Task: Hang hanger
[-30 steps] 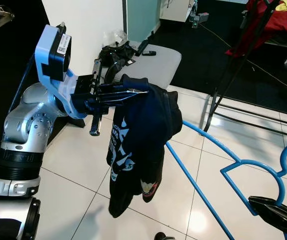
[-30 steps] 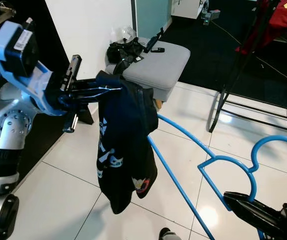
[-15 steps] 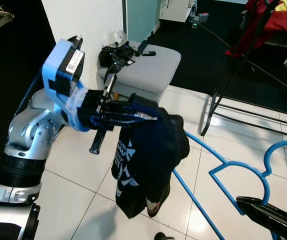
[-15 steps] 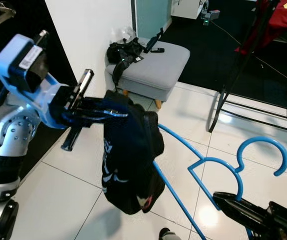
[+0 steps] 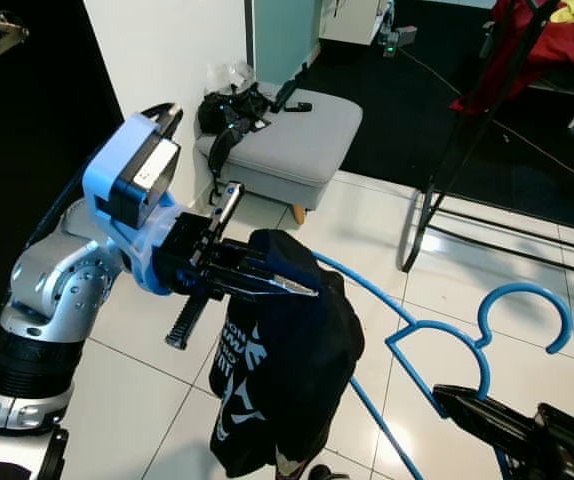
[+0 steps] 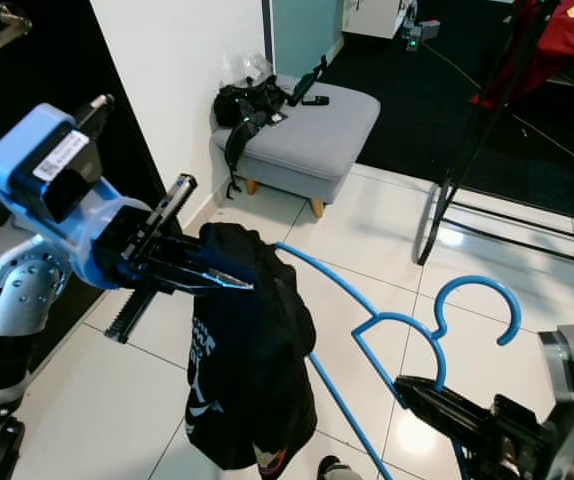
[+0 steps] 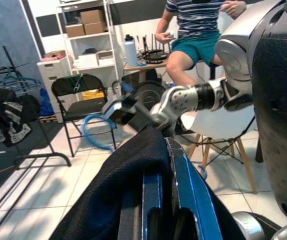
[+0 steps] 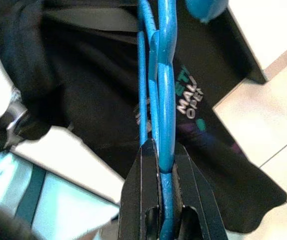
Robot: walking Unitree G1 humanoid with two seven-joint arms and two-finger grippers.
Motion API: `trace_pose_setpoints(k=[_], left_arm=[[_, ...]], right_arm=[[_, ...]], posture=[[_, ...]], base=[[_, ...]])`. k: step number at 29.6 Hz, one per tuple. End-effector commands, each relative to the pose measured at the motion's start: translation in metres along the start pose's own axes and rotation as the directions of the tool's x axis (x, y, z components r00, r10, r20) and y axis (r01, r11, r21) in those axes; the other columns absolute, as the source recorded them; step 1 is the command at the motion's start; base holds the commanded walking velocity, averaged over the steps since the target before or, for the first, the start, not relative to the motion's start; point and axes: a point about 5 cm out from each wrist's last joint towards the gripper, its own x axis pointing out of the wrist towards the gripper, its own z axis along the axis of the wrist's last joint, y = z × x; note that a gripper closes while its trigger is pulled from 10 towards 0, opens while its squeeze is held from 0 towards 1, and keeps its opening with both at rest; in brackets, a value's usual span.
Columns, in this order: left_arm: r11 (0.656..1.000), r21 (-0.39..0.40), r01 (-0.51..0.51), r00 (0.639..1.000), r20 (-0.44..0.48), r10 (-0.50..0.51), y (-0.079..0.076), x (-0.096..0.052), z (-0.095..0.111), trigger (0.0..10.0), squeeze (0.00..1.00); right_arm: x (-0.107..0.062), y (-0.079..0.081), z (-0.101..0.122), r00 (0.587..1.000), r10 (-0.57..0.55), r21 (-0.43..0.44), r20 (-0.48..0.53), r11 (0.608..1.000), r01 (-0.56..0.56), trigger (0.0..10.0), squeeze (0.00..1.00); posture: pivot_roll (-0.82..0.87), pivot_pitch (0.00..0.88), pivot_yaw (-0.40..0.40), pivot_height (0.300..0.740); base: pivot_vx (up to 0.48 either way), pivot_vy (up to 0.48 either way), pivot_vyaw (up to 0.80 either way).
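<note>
Left gripper [image 5: 302, 290]: fingers closed together, a dark shirt [image 5: 287, 380] draped over them and hung above the tiled floor [image 5: 137, 350]. Right gripper [image 6: 412, 392]: clamped on the blue hanger [image 6: 387, 325], whose long arm is passed under the shirt.

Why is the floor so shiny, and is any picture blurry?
Left eye view: glare spots on the glossy floor, and the shirt casts a soft shadow. Left wrist view: the shirt is close and out of focus. Right wrist view: the hanger is fairly sharp and the background partly washed out.
</note>
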Motion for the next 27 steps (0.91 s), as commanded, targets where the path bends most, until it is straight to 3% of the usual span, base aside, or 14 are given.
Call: trace_pose_setpoints(k=[1,12,17,22,27], left_arm=[[0.999,-0.007,0.053,0.998,0.021,-0.053,-0.006,0.009,-0.001,10.0,0.0],[0.999,-0.024,0.04,0.996,-0.073,-0.042,-0.012,0.022,-0.03,10.0,0.0],[0.999,-0.013,0.031,0.994,-0.104,-0.032,-0.012,0.024,-0.037,10.0,0.0],[1.0,0.022,-0.013,0.982,-0.187,0.017,-0.013,0.037,-0.064,10.0,0.0],[0.999,0.021,-0.046,0.976,-0.21,0.05,-0.015,0.041,-0.076,10.0,0.0]], right_arm=[[0.004,-0.003,-0.006,0.999,-0.035,0.05,-0.002,0.998,0.035,10.0,0.0],[0.029,-0.003,0.004,0.984,-0.041,0.116,0.172,0.993,0.021,10.0,0.0],[0.034,0.0,0.006,0.982,-0.021,0.114,0.187,0.994,0.0,10.0,0.0],[0.045,0.002,0.02,0.955,0.012,0.079,0.296,0.996,-0.037,10.0,0.0],[0.049,0.005,0.027,0.94,0.038,0.057,0.339,0.997,-0.061,10.0,0.0]], posture=[[-0.07,0.189,0.012,0.74],[-0.07,0.191,0.016,0.74],[-0.07,0.191,0.015,0.74],[-0.07,0.192,0.017,0.74],[-0.07,0.192,0.021,0.74]], base=[[0.0,0.0,0.0],[0.0,0.0,0.0],[0.0,0.0,0.0],[0.0,0.0,0.0],[0.0,0.0,0.0]])
